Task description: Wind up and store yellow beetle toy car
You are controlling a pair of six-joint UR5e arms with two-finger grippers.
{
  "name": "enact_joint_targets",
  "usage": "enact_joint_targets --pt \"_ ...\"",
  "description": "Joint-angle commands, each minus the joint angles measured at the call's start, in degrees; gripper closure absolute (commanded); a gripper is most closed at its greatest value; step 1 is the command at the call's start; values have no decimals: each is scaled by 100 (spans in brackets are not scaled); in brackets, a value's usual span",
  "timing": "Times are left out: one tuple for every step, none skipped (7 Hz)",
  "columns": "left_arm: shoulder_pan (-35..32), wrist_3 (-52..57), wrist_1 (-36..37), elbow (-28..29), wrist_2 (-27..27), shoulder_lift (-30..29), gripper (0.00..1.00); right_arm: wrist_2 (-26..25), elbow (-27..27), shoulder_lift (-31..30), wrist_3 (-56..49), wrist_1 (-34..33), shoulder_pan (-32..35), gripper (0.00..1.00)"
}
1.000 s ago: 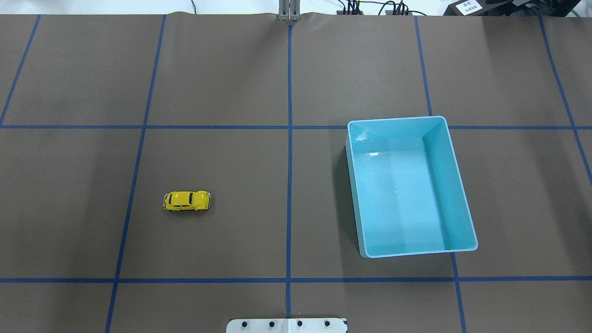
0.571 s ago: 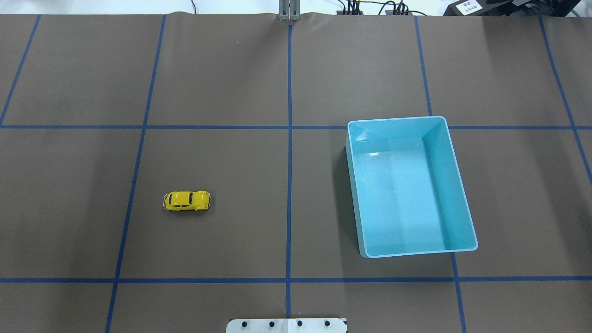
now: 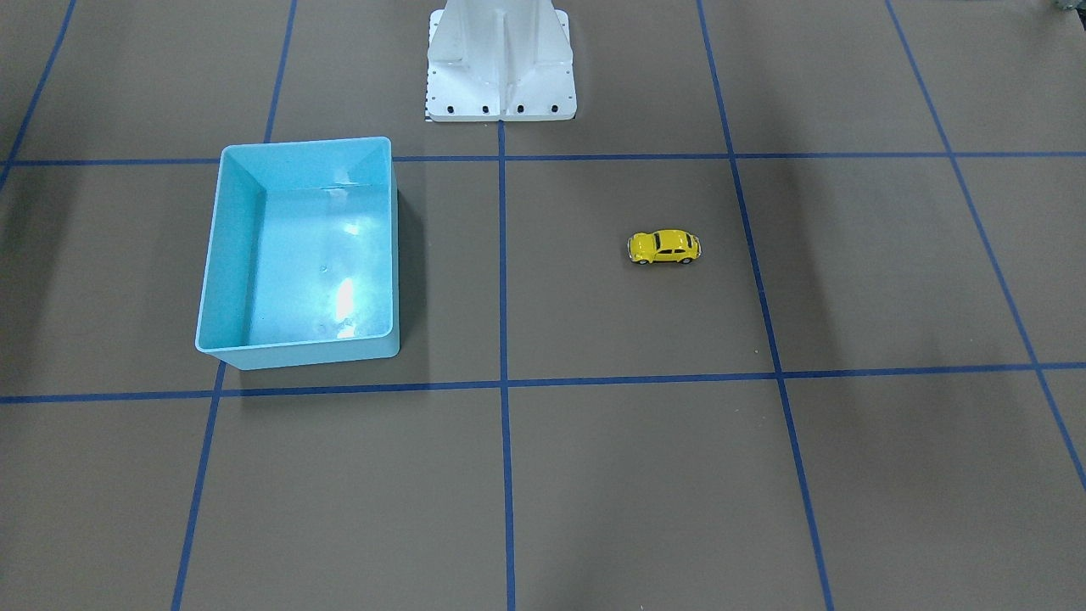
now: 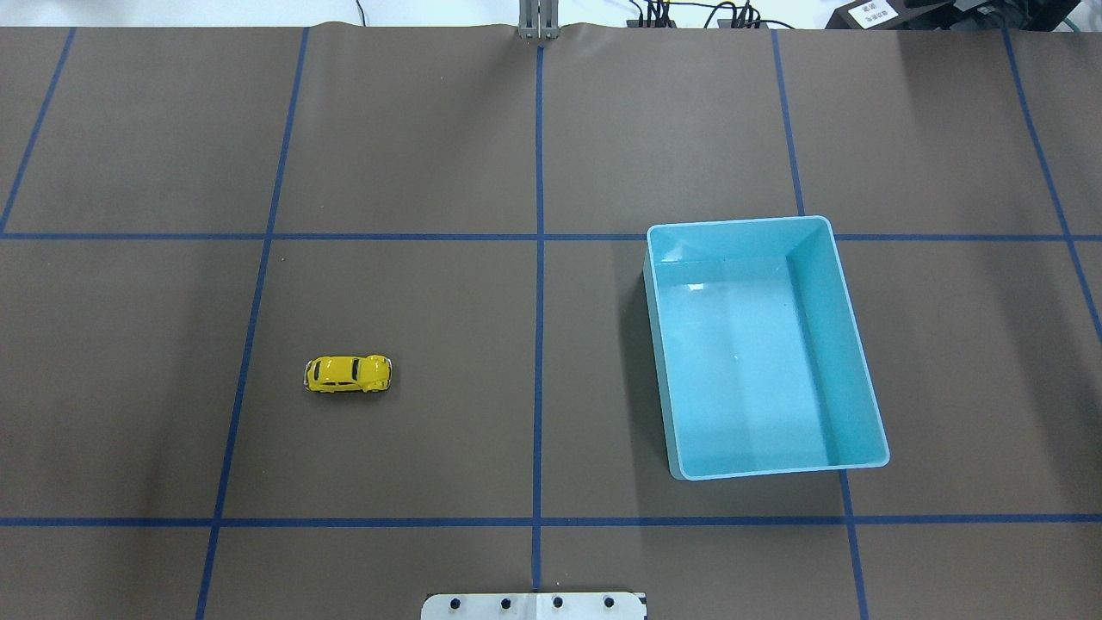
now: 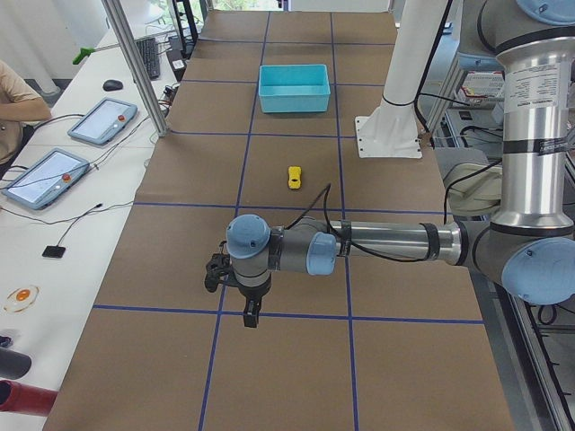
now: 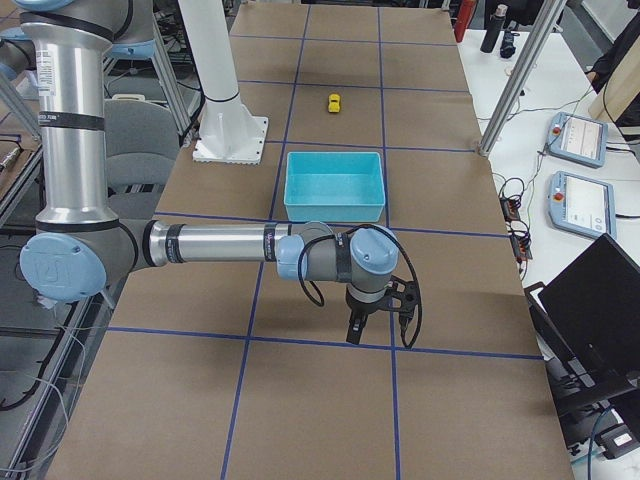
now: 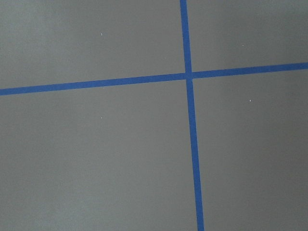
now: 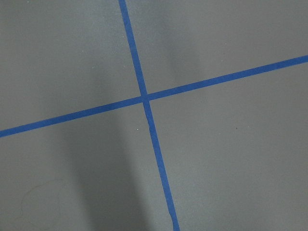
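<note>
The yellow beetle toy car [image 4: 348,375] stands on its wheels on the brown mat, left of the centre tape line; it also shows in the front view [image 3: 664,247] and both side views [image 5: 294,177] [image 6: 334,101]. The light-blue bin [image 4: 740,221] stands empty on the right half [image 3: 297,348]. My left gripper [image 5: 250,319] hangs over the mat far from the car, towards the table's left end. My right gripper [image 6: 352,335] hangs beyond the bin [image 6: 335,212] near the right end. I cannot tell whether either is open or shut. Both wrist views show only mat and blue tape.
The white robot base [image 3: 501,59] stands at the table's near middle edge [image 4: 534,605]. Tablets [image 5: 99,121] and cables lie on the white side table past the far edge. A metal post [image 5: 135,63] rises at that edge.
</note>
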Motion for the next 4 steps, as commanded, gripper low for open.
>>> enact_joint_targets --pt "-11 60 -104 -197 3 112 0 0 -6 0 0 0 0 0" --pt "41 60 -113 -103 21 148 0 -9 2 0 0 0 0 0" --pt "50 60 -130 -137 30 183 0 -9 -6 0 0 0 0 0" --pt "67 60 -148 -103 30 184 0 -9 -6 0 0 0 0 0"
